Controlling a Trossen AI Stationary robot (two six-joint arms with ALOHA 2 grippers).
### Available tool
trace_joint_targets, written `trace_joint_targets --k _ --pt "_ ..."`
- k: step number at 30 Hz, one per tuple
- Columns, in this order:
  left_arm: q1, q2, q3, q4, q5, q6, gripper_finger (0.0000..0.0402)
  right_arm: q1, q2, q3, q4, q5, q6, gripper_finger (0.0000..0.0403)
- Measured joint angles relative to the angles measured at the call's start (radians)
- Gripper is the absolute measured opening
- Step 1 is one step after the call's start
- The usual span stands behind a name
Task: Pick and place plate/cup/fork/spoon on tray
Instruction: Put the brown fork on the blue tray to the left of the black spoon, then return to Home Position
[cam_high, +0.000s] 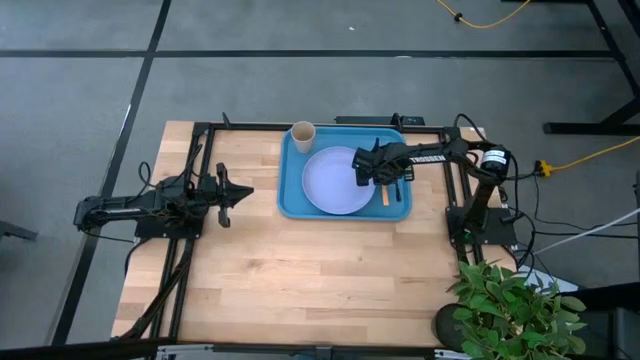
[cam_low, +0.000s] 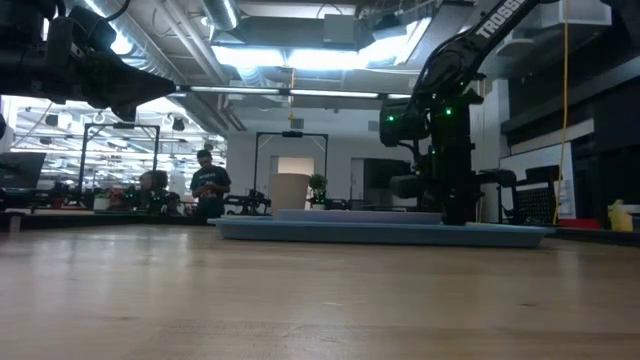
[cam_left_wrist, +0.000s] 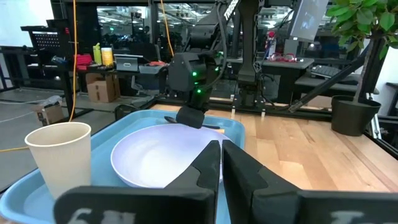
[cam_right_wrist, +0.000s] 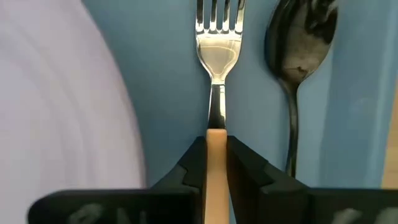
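Note:
The blue tray lies at the table's far middle. On it lie the lavender plate, the tan cup upright at its far left corner, the dark spoon and the orange-handled fork. The fork lies between the plate and the spoon. My right gripper is low over the tray's right part, shut on the fork. My left gripper waits shut and empty left of the tray, above the table. My right gripper pinches the fork's orange handle between its two fingers, just behind the metal neck. The fingers come from above and lie across the handle. The fork lies flat along the tray floor, head pointing away from the fingers; whether it rests there, I cannot tell.
A potted plant stands at the table's near right corner. Bare wood lies on the near side of the tray. In the low view a person stands far off in the room behind the tray.

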Motion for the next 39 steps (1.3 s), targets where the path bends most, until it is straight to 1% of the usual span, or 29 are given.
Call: trace_joint_targets --k 12,23,25,32,39 --pt "0.0 0.0 0.0 0.0 0.0 0.0 0.0029 0.0 0.0 0.0 -0.012 0.011 0.0 0.0041" --pt "0.0 0.0 0.0 0.0 0.0 0.0 0.0026 0.0 0.0 0.0 -0.04 0.024 -0.001 0.0044" --pt "0.0 0.0 0.0 0.0 0.0 0.0 0.0024 0.0 0.0 0.0 -0.04 0.031 -0.005 0.0052" --pt "0.0 0.0 0.0 0.0 0.0 0.0 0.0015 0.0 0.0 0.0 -0.042 0.013 -0.023 0.0107" --pt "0.0 0.0 0.0 0.0 0.0 0.0 0.0007 0.0 0.0 0.007 -0.053 0.01 -0.023 0.0116"
